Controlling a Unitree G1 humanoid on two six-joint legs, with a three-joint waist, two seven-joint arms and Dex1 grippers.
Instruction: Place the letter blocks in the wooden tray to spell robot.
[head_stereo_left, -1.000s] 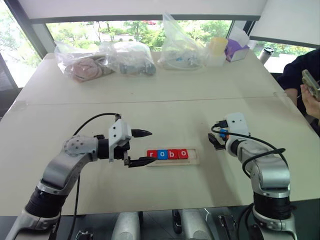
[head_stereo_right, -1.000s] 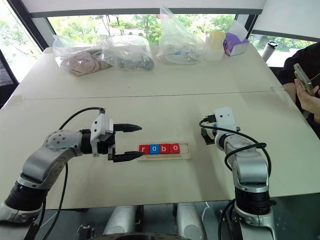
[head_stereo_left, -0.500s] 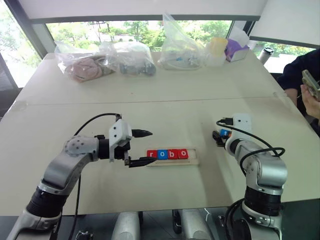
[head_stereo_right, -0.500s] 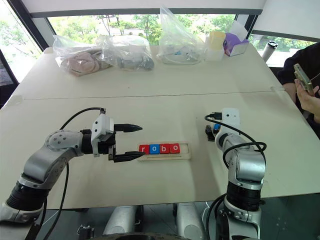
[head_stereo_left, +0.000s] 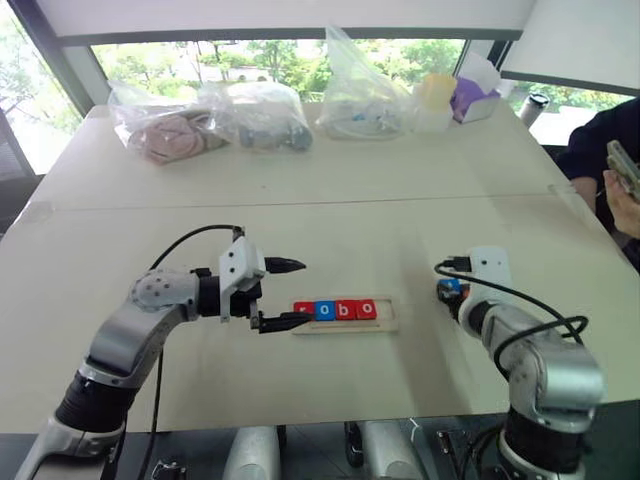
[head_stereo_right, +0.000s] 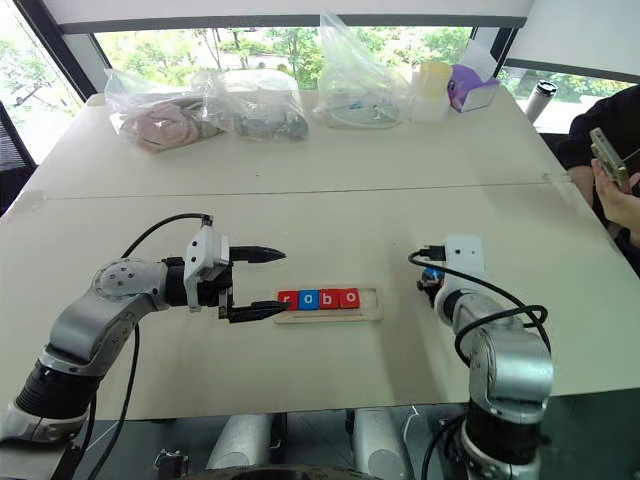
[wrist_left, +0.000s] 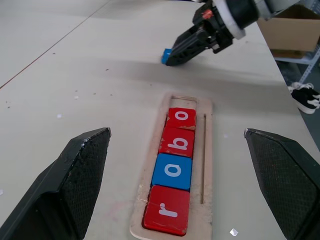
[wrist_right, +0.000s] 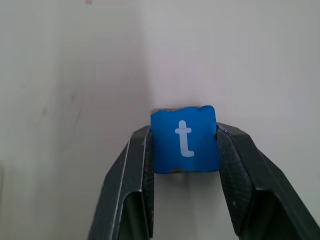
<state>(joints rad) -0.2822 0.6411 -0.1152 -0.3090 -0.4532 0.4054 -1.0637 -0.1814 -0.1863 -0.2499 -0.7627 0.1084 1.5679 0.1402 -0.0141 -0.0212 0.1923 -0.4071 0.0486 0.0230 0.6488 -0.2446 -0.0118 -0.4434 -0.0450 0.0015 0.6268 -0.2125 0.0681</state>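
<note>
Right wrist view: my right end effector (wrist_right: 184, 150) has just closed. A second ago its fingers stood wide; now they press both sides of the blue block (wrist_right: 184, 140), whose white lowercase "t" reads clearly between them. Over that same second my right arm drew back toward me, so the end effector with the blue block at its tip sits nearer and a little further right on the worktop (head_stereo_left: 330, 225) than it did. From the head views I cannot tell whether the block has left the surface or still rests on it; it is well apart from the wooden tray (head_stereo_left: 388, 318), off to the tray's right.

I judge this to be the last pick secured. The tray already carries four letter blocks (wrist_left: 174, 171) in a row, and one empty slot shows at its right end. What remains, as I read it, is to carry the "t" across to that slot and set it down with the letter standing the same way as its neighbours.

My left end effector (head_stereo_left: 288, 294) has not moved: it hovers at the tray's left end, fingers spread wide and holding nothing, one finger just beside the red first block.

Writing I can read: in the tray, from left to right, red "r", blue "o", red "b", red "o". No brand or label is legible on the bags and containers at the far side of the worktop.
</note>
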